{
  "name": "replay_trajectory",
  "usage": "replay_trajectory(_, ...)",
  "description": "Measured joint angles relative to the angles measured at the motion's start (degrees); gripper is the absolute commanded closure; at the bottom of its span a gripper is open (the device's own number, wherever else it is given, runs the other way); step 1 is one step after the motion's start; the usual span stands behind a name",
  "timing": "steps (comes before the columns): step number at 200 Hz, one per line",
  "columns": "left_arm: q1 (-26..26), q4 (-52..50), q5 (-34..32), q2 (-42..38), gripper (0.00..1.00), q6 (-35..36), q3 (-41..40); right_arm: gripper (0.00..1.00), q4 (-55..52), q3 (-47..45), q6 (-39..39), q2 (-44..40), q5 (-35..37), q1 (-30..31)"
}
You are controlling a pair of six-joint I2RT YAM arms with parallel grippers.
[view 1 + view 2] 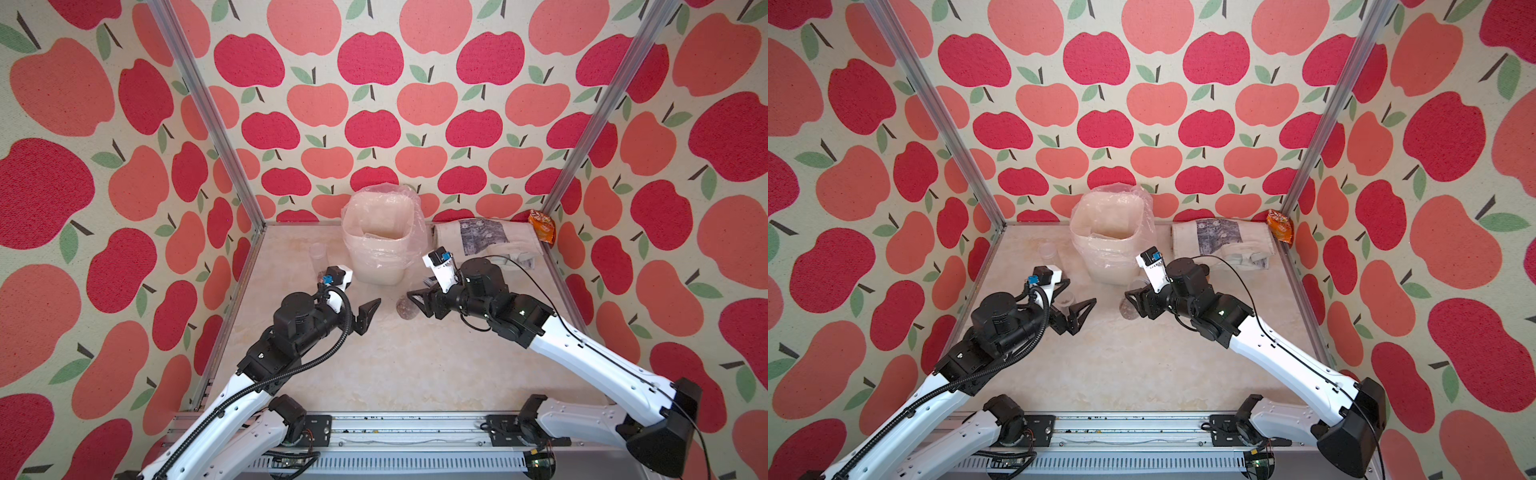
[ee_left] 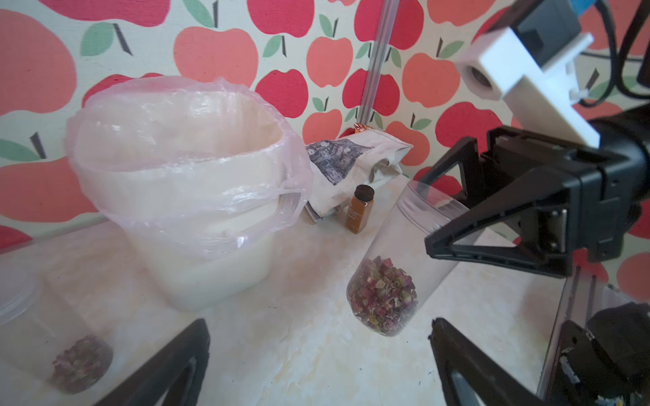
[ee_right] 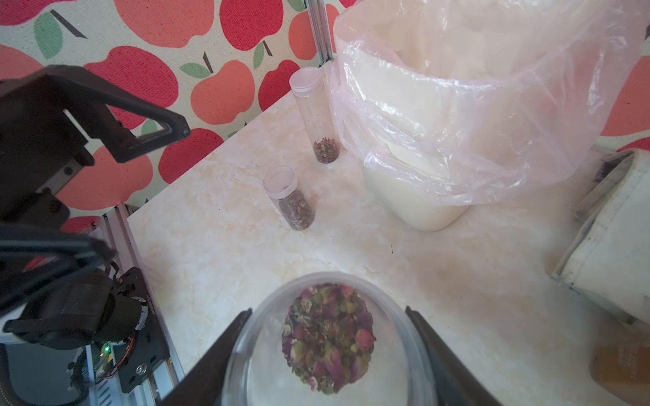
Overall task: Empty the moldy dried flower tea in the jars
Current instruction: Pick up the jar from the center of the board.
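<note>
The right gripper clamps the tilted jar near its mouth, tea settled at the base, the bin just beyond toward the far edge of the bench.

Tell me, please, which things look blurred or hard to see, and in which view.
Left wrist view: the near jar is soft, out of focus, while the held jar in the right pincer is sharp. Right wrist view: the held jar's rim is blurred, the tall jar beyond is clear. In both top views the tall jar nearly vanishes against the pale table.
</note>
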Motion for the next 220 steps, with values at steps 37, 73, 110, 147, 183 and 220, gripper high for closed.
replay_trajectory(37, -4.61, 3.72, -2.56, 6.27, 0.01, 8.50, 0.00, 0.68, -1.29, -0.11, 1.84, -2.40, -1.81, -0.37)
replay_trajectory(73, -4.66, 7.23, -1.51, 9.66, 0.00, 10.99, 0.07, 0.68, -3.32, -0.11, 2.51, -2.80, -2.78, -0.37)
replay_trajectory(110, -4.66, 8.66, 1.18, 10.62, 0.01, 11.17, 0.09, 0.70, -5.01, -0.09, 2.67, -4.17, -3.34, -0.37)
replay_trajectory(147, -4.66, 10.99, 2.47, 12.00, 0.00, 11.13, 0.09, 0.71, -7.13, 0.39, 2.71, -4.70, -4.26, -0.37)
replay_trajectory(183, -4.66, 12.46, 4.48, 13.90, 0.00, 11.13, -0.20, 0.72, -9.51, 1.60, 3.13, -4.81, -5.68, -0.37)
replay_trajectory(220, -4.66, 17.20, 7.08, 14.67, 0.00, 11.19, -2.69, 0.72, -12.17, 1.64, 3.34, -6.12, -6.43, -0.37)
